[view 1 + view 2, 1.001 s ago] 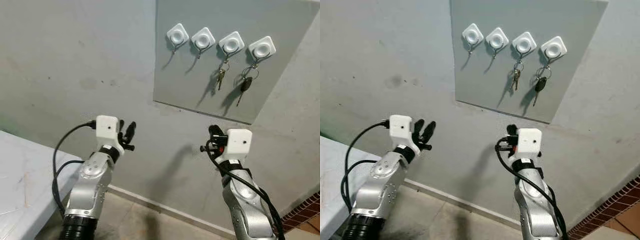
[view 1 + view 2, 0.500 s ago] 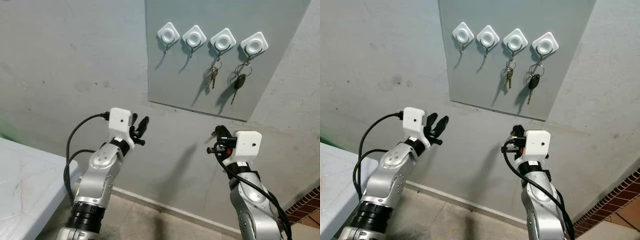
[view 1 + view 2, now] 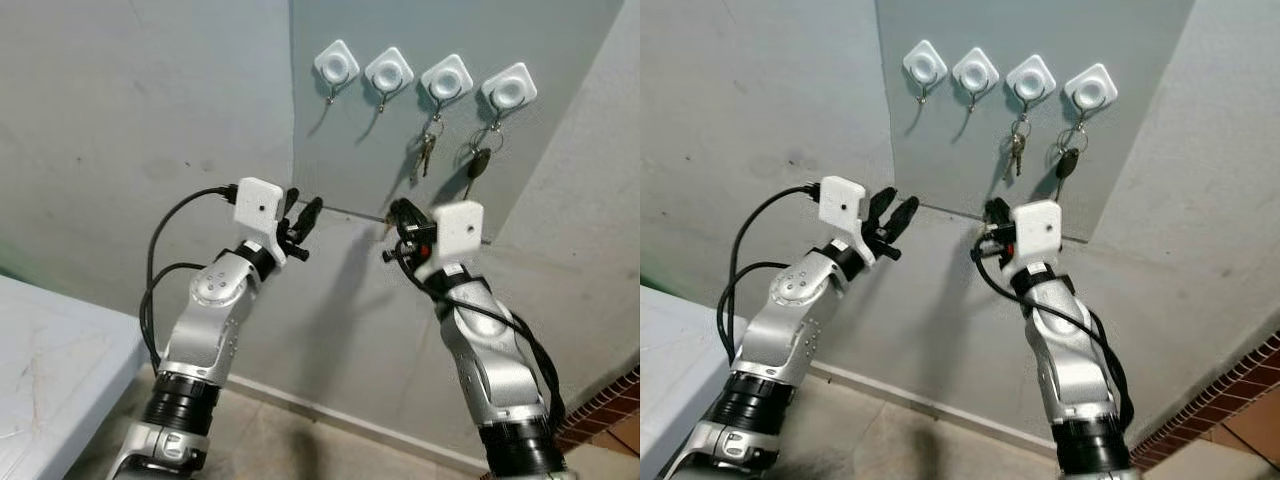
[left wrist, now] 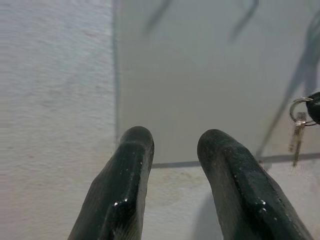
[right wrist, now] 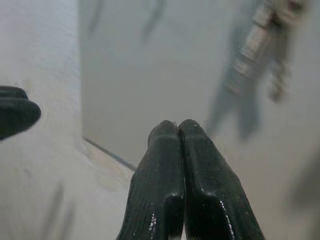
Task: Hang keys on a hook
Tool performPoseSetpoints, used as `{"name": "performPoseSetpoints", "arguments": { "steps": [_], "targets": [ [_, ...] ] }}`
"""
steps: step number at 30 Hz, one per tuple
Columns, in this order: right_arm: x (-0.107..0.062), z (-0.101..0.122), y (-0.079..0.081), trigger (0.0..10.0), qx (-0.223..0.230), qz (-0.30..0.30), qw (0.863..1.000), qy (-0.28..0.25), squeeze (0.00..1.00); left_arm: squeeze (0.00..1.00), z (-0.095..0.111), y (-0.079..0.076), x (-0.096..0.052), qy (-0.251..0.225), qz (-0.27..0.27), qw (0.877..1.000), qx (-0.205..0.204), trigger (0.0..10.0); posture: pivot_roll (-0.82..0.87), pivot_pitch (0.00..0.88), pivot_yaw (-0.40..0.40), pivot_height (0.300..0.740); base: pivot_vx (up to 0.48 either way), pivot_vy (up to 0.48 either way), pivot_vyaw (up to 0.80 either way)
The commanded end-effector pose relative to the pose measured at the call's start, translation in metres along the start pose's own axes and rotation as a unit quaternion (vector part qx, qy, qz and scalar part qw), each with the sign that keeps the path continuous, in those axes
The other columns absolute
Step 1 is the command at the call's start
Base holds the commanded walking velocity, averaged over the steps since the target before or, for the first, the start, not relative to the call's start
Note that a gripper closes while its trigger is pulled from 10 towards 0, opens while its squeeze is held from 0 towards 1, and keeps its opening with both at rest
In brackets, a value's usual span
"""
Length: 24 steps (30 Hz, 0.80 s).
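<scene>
Hanging the key set [image 4: 298, 131] well depends on presenting its ring squarely to a free hook. The right tool [image 3: 399, 212] sits just below the lower edge of the grey board [image 3: 345, 150], its fingers pressed together. In the left wrist view a ring and a small key dangle from a black tip that I take to be this tool, so it seems to be pinching them by the ring. The left tool [image 3: 303, 214] hovers beside it with its fingers spread, holding nothing. Two hooks already carry keys [image 3: 425, 155] and a dark fob key [image 3: 478, 164], so the targets are the two empty hooks. I would raise the right tool above the hook tip, letting the key hang freely. Then lower the ring over the prong before releasing it, taking care not to brush the hung sets.
</scene>
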State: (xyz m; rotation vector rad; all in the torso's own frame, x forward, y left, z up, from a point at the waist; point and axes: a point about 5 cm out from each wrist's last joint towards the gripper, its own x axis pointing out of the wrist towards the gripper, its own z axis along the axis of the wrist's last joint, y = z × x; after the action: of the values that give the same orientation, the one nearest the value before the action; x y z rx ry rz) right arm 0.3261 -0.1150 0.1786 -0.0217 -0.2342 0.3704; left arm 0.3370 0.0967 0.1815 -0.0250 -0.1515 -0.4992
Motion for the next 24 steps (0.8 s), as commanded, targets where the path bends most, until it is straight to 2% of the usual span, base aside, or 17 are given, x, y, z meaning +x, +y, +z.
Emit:
{"name": "performPoseSetpoints", "arguments": {
  "steps": [1, 8, 11, 14, 24],
  "targets": [
    [0.008, 0.007, 0.005, 10.0, -0.001, 0.02, 1.0, -0.017, 0.0, 0.0, 0.005, 0.003, -0.002, -0.008, 0.006, 1.0, 0.009, 10.0, 0.09, 0.0, -0.041, 0.74, 0.0, 0.0, 0.0],
    [0.028, 0.029, 0.009, 10.0, 0.008, 0.036, 0.997, -0.069, 0.0, 0.0, 0.011, 0.006, -0.004, -0.019, 0.016, 1.0, 0.012, 10.0, 0.11, 0.0, -0.054, 0.74, 0.0, 0.0, 0.0],
    [0.03, 0.031, 0.009, 10.0, 0.01, 0.038, 0.997, -0.073, 0.0, 0.0, 0.012, 0.006, -0.004, -0.019, 0.016, 1.0, 0.011, 10.0, 0.11, 0.0, -0.054, 0.74, 0.0, 0.0, 0.0],
    [0.037, 0.042, 0.007, 10.0, 0.017, 0.035, 0.995, -0.096, 0.0, 0.0, 0.015, 0.006, -0.003, -0.025, 0.014, 1.0, 0.013, 10.0, 0.11, 0.0, -0.059, 0.74, 0.0, 0.0, 0.0],
    [0.039, 0.053, 0.003, 10.0, 0.03, 0.028, 0.991, -0.126, 0.0, 0.0, 0.019, -0.004, -0.002, -0.034, -0.011, 0.999, 0.019, 10.0, 0.1, 0.0, -0.059, 0.74, 0.0, 0.0, 0.0]
  ]
}}
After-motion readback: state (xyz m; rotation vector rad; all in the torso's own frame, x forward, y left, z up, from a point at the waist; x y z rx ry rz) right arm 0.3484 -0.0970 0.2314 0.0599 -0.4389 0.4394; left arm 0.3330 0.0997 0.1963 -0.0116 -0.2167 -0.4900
